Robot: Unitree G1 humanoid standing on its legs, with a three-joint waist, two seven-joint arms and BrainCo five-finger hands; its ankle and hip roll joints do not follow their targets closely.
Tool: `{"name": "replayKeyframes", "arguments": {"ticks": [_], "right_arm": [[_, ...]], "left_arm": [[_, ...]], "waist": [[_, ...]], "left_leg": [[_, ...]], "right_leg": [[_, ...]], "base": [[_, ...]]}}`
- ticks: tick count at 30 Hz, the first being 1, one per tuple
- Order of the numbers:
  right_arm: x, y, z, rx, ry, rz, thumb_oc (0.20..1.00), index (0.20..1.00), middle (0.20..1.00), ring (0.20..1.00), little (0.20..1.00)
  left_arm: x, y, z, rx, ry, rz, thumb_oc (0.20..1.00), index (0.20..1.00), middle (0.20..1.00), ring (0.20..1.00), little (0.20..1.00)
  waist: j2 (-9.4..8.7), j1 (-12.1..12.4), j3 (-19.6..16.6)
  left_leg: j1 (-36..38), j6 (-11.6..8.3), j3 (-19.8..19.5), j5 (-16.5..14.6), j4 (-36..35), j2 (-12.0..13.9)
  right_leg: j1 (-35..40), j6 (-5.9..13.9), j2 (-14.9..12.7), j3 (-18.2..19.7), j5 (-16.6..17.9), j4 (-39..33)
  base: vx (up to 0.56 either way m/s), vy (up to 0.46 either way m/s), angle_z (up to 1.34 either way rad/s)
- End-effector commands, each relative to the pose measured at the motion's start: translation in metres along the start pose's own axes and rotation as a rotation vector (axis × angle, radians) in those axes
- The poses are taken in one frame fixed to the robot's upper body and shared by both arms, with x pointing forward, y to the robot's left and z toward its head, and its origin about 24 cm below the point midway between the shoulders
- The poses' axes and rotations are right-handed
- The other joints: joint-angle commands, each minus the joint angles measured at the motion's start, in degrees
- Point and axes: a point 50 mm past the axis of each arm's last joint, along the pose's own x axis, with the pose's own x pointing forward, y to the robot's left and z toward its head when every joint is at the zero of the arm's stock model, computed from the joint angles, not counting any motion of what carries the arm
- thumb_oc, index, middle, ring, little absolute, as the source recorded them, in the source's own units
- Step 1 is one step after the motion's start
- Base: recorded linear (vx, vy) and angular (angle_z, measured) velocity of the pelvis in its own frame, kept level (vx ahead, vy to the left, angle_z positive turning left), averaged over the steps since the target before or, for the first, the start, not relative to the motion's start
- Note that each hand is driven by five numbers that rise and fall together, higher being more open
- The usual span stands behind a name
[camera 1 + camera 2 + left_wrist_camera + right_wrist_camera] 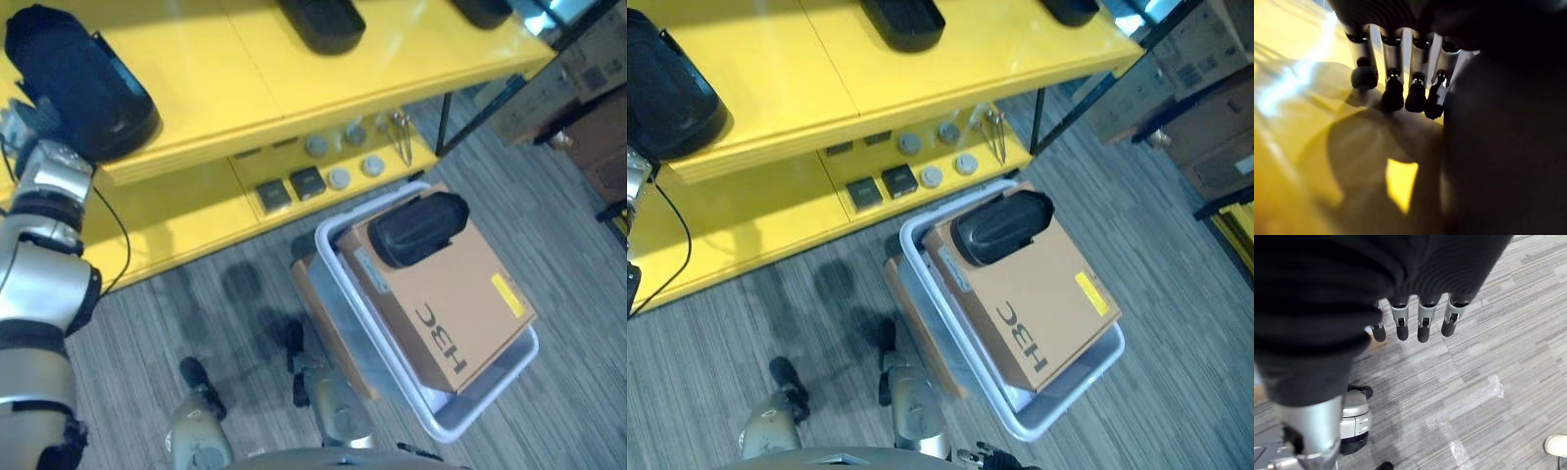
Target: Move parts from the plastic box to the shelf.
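Silver fingers of my left hand (1400, 73) pointed nearly sideways beside a black part (83, 83) on the yellow shelf (245, 78), at ten o'clock. My right hand (1410, 316) dangled relaxed, holding nothing. At four o'clock another black part (416, 227) lay on cardboard in the plastic box (338, 264).

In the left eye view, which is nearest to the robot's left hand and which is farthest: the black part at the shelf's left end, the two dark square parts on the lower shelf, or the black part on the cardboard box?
1. Black part at the shelf's left end, right by the left hand.
2. Dark square parts, lower shelf, middle.
3. Black part on the cardboard box, in the plastic box, right side.
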Motion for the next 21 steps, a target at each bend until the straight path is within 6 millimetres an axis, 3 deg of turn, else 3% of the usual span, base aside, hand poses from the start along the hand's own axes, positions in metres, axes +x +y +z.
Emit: {"name": "replayKeyframes", "arguments": {"ticks": [1,6,14,15,16,21], "right_arm": [[-0.005,-0.006,-0.014,-0.006,0.039,0.016,1.0,1.0,1.0,1.0,1.0],[-0.005,-0.007,-0.012,-0.021,0.023,0.019,1.0,1.0,1.0,1.0,1.0],[-0.008,-0.016,-0.01,-0.031,0.018,-0.007,1.0,1.0,1.0,1.0,1.0],[-0.008,-0.018,-0.009,-0.034,0.019,-0.012,1.0,1.0,1.0,1.0,1.0],[-0.008,-0.018,-0.009,-0.038,0.016,-0.016,1.0,1.0,1.0,1.0,1.0],[-0.009,-0.023,-0.007,-0.044,0.014,-0.031,1.0,1.0,1.0,1.0,1.0]], "left_arm": [[0.006,0.017,0.008,-0.015,-0.016,0.064,0.2,0.2,0.2,0.2,0.2],[0.007,0.029,0.024,0.0,-0.055,0.115,0.2,0.2,0.2,0.2,0.2],[0.01,0.045,0.029,0.009,-0.052,0.215,0.2,0.2,0.2,0.2,0.2],[0.011,0.047,0.029,0.011,-0.053,0.222,0.573,0.573,0.573,0.573,0.573],[0.011,0.049,0.029,0.005,-0.053,0.226,1.0,1.0,1.0,1.0,1.0],[0.011,0.054,0.034,-0.079,-0.075,0.269,1.0,1.0,1.0,1.0,1.0]], "waist": [[1.67,-0.5,0.3],[1.62,-0.9,1.4],[2.55,-1.6,1.8],[2.69,-1.6,1.8],[2.83,-1.7,1.8],[3.46,-1.8,1.6]], "left_leg": [[-0.4,-0.38,0.0,-0.7,-1.5,0.5],[0.1,-0.02,0.7,-0.6,-2.8,-0.3],[2.0,0.17,1.6,-0.5,-4.6,-1.5],[2.2,0.15,1.6,-0.4,-4.8,-1.6],[2.4,0.13,1.7,-0.4,-4.9,-1.6],[3.5,0.01,2.0,-0.2,-5.9,-2.0]], "right_leg": [[3.6,2.05,-1.4,1.2,-6.0,7.0],[2.8,2.44,-1.7,1.8,-4.9,6.2],[3.2,2.73,-2.5,2.4,-3.8,4.7],[3.2,2.76,-2.6,2.4,-3.6,4.4],[3.3,2.79,-2.7,2.4,-3.5,4.3],[3.6,2.88,-3.1,2.5,-3.2,3.7]], "base": [[-0.06,-0.034,-0.03],[-0.04,0.009,-0.04],[0.0,0.042,0.0],[0.01,0.036,-0.15],[0.01,0.036,-0.11],[0.01,0.033,-0.03]]}}
